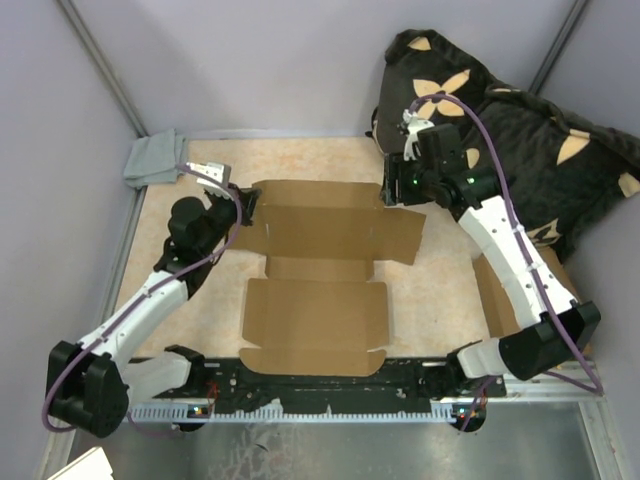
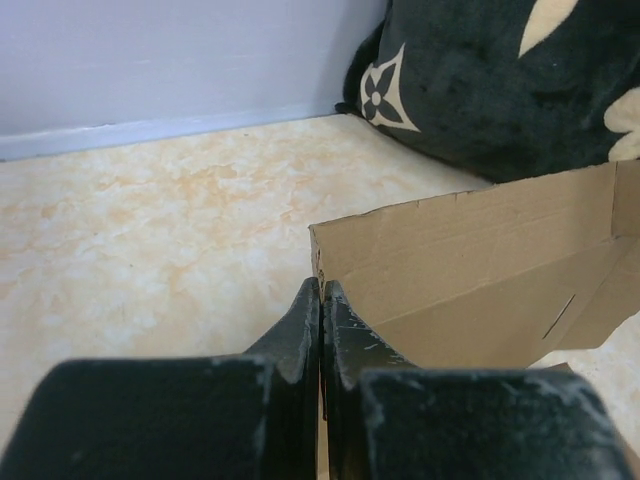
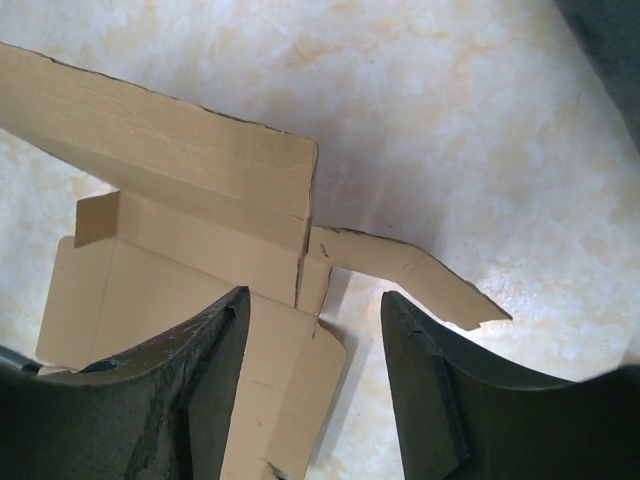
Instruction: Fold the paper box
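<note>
My left gripper (image 2: 320, 300) pinched the paper box (image 1: 315, 235) at its far-left corner; I judged my spread, empty right gripper (image 3: 315, 300) should clamp its far-right corner evenly.

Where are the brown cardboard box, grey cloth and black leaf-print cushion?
brown corrugated cardboard box (image 1: 322, 268): top external view, narrow centre panel.
grey folded cloth (image 1: 155, 160): top external view, its middle.
black leaf-print cushion (image 1: 525, 135): top external view, dark centre fabric.
</note>
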